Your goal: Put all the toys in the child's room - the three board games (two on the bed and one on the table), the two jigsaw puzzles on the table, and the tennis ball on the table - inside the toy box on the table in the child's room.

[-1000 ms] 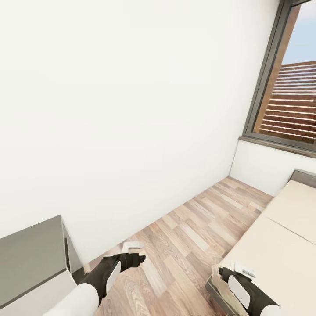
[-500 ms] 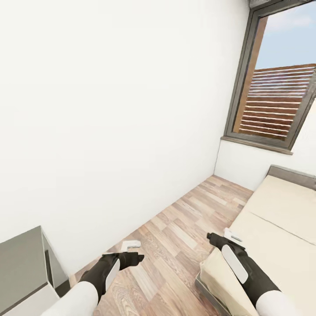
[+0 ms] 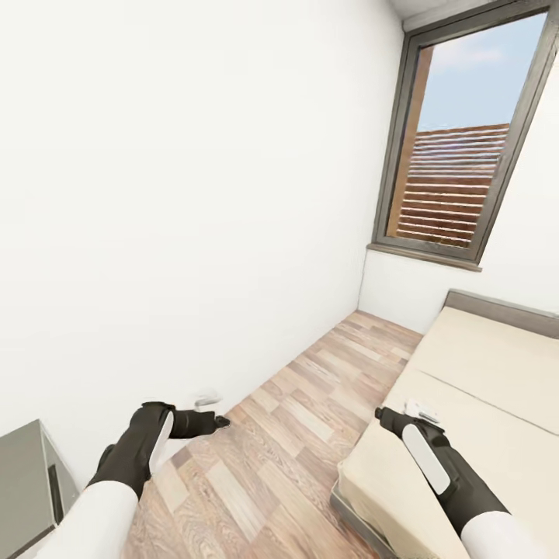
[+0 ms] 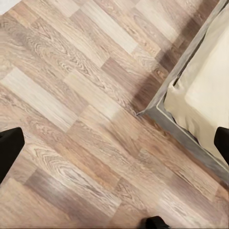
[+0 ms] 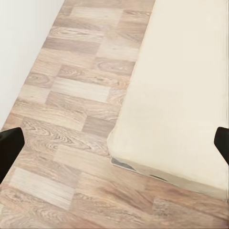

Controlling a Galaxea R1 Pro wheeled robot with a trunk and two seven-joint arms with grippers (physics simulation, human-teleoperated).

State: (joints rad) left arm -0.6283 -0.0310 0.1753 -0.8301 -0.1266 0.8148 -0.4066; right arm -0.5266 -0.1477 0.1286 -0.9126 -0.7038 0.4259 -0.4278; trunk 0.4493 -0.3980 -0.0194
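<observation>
The bed (image 3: 481, 404) with its plain beige mattress and thin grey frame runs along the right, below the window. Its near corner (image 4: 157, 107) and mattress edge (image 5: 176, 105) lie under both wrist cameras. My left gripper (image 3: 211, 411) hangs open over the wooden floor, close to the white wall. My right gripper (image 3: 410, 410) is open above the mattress's near corner, nothing between its fingers. A dark grey corner of the table (image 3: 23, 481) sits at the lower left. The board games, puzzles, tennis ball and toy box are out of view.
A wood-plank floor (image 3: 310, 411) forms a lane between the white wall (image 3: 194, 194) and the bed, leading to a tall grey-framed window (image 3: 458, 147). The bed's frame corner (image 3: 341, 497) juts into the lane near my right arm.
The whole view has swung right: the table slid towards the left edge and more of the bed and window came in. My right arm rose over the bed's corner.
</observation>
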